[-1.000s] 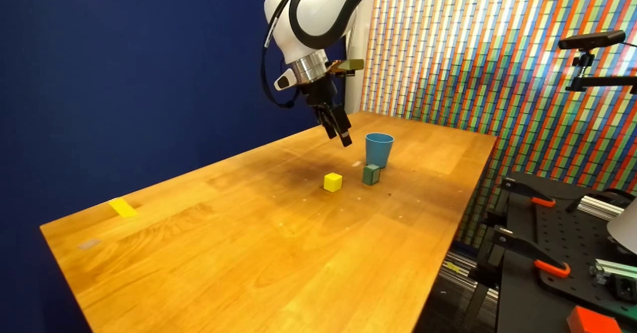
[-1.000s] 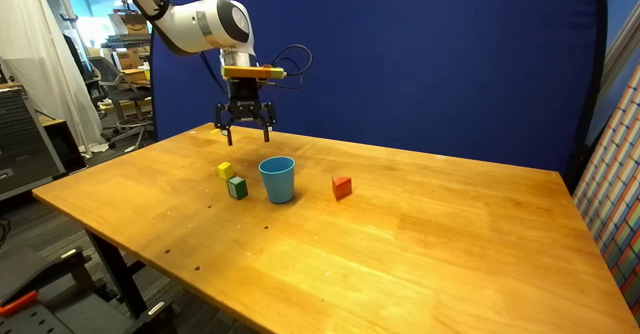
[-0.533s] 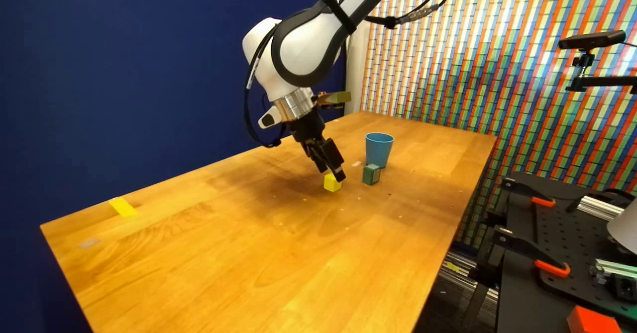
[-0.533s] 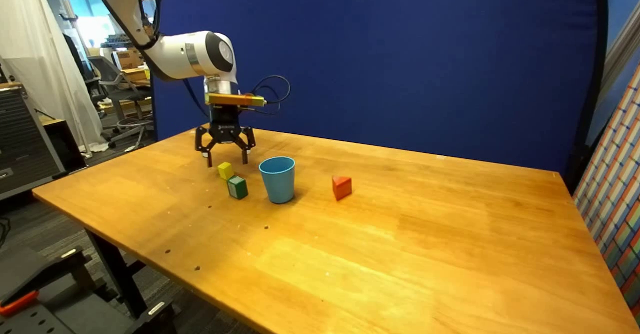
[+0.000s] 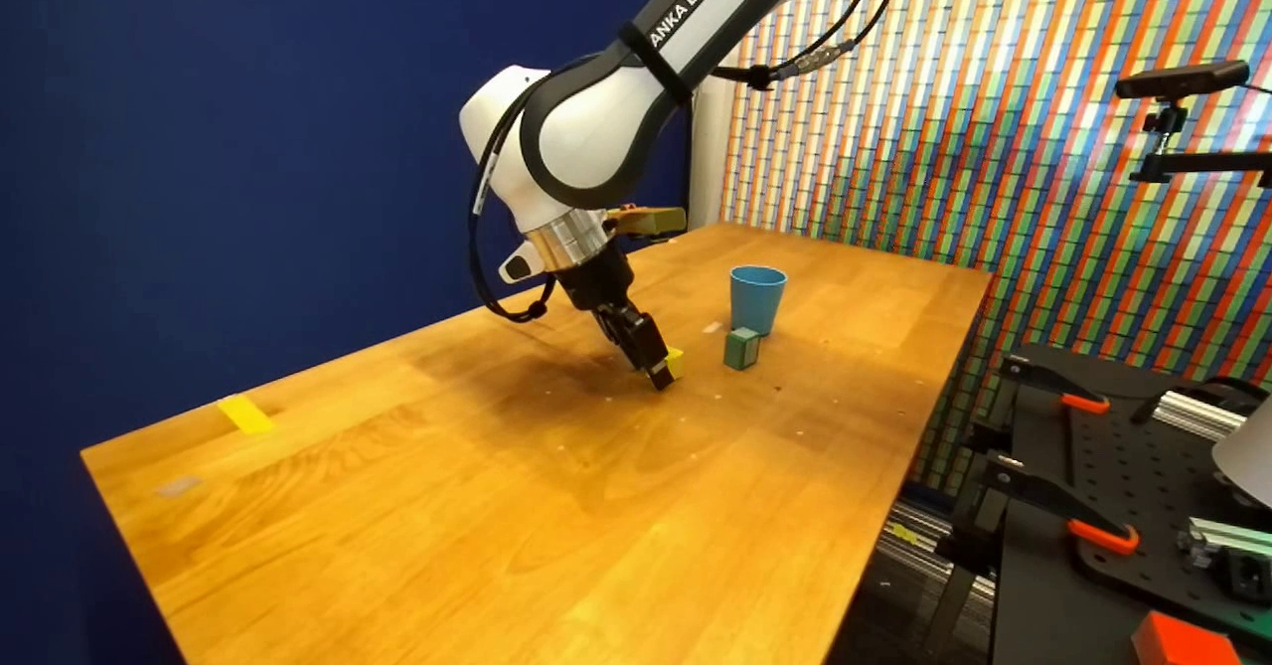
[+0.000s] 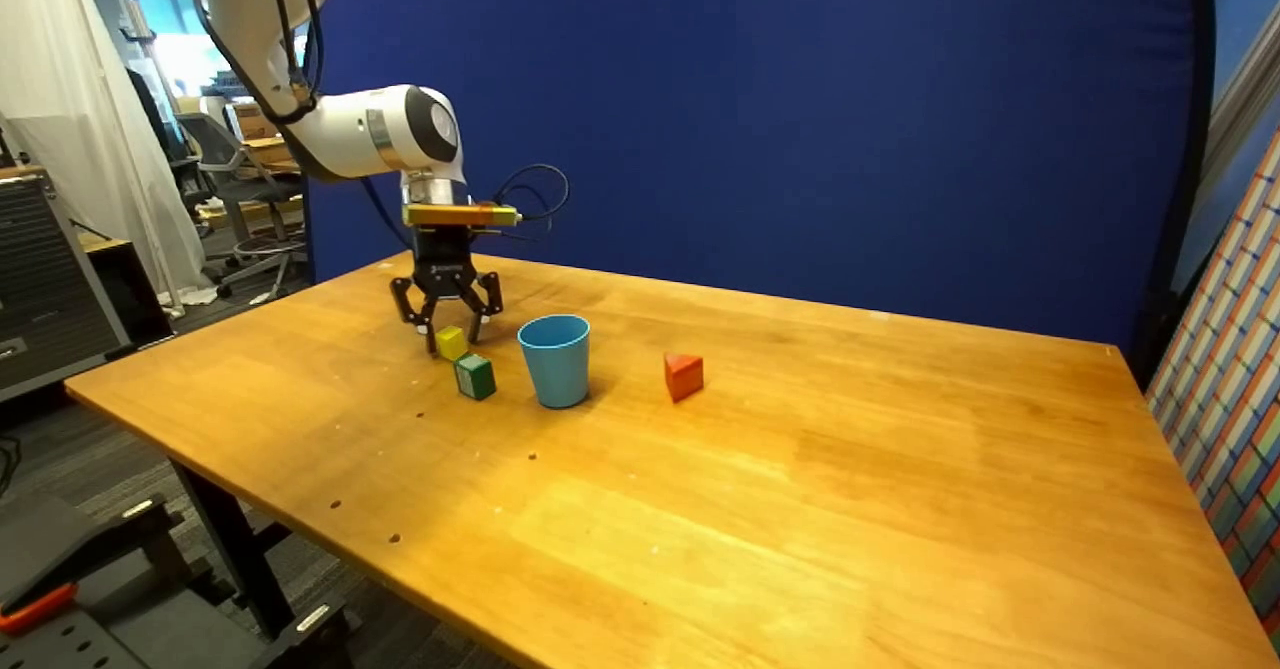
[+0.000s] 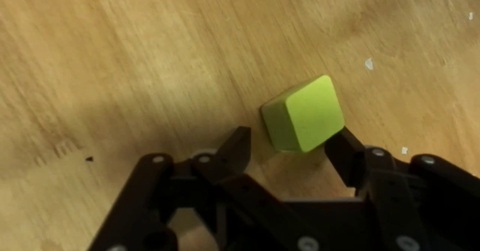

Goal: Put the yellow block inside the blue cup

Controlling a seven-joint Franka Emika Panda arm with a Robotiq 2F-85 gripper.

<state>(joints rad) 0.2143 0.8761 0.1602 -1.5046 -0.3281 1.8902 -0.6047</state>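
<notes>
Wood table (image 5: 497, 516), navy backdrop (image 6: 760, 129) behind. Grasp step imo, nothing picked up yet. Gripper (image 7: 291, 136) down low, fingers (image 7: 240, 146) spread around yellow block (image 7: 314, 114), which sits on table; gap on one side, can't tell if other finger touches. Next: center up, squeeze, lift clear of green block (image 6: 475, 377), drop into cup (image 6: 560, 371).

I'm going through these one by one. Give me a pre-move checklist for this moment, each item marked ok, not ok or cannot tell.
1. Gripper open: ok, jaws apart.
2. Yellow block centred between the fingers: not ok, it appears nearer the finger at the wrist view's right.
3. Block touching that finger: cannot tell.
4. Green block apart from the yellow one: ok, bare table shows between them in an exterior view.
5. Blue cup upright, mouth uncovered: ok in both exterior views.
6. Fingers clear of the table: cannot tell.
</notes>
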